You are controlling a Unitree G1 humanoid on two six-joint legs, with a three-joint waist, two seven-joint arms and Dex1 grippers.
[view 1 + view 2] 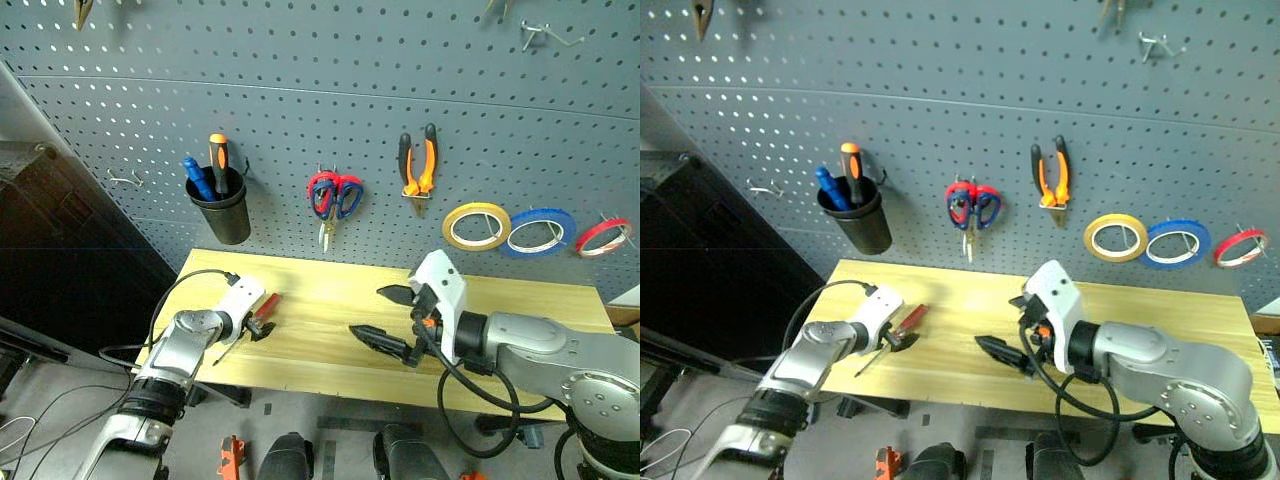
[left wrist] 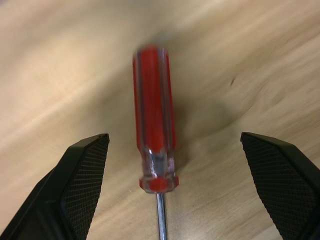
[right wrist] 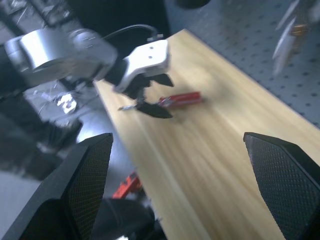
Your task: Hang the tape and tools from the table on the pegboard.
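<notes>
Pegboard of dark grey perforated metal [image 1: 300, 120] fills the whole upper half of the head view, from nine round to three o'clock. Below it, at six o'clock, lies the rectangular table of light yellowish wood [image 1: 330, 320].

Hung on the board, from nine toward three: a black cup [image 1: 222, 212] holding blue and orange-handled tools, one pair of scissors on a hook, with red and dark blue handles [image 1: 334, 197], at about two o'clock the small pliers with orange-and-black handles [image 1: 418, 165], then at three o'clock a row of rolls, the translucent yellow tape ring [image 1: 476, 226], a blue tape roll [image 1: 540, 231] and a thinner red tape roll [image 1: 603, 237].

Right gripper [image 1: 385, 320] hangs over the table's middle at about five o'clock, its two black fingers spread wide with nothing between them.

Left gripper [image 1: 258, 322] is at seven o'clock, low over the near left part of the tabletop, fingers [image 2: 85, 170] also spread wide. They straddle the slim red-handled screwdriver [image 2: 154, 130], which lies flat on the wood, its steel shaft pointing back toward the wrist. In the left wrist view neither finger touches the handle; bare wood shows on both sides.
</notes>
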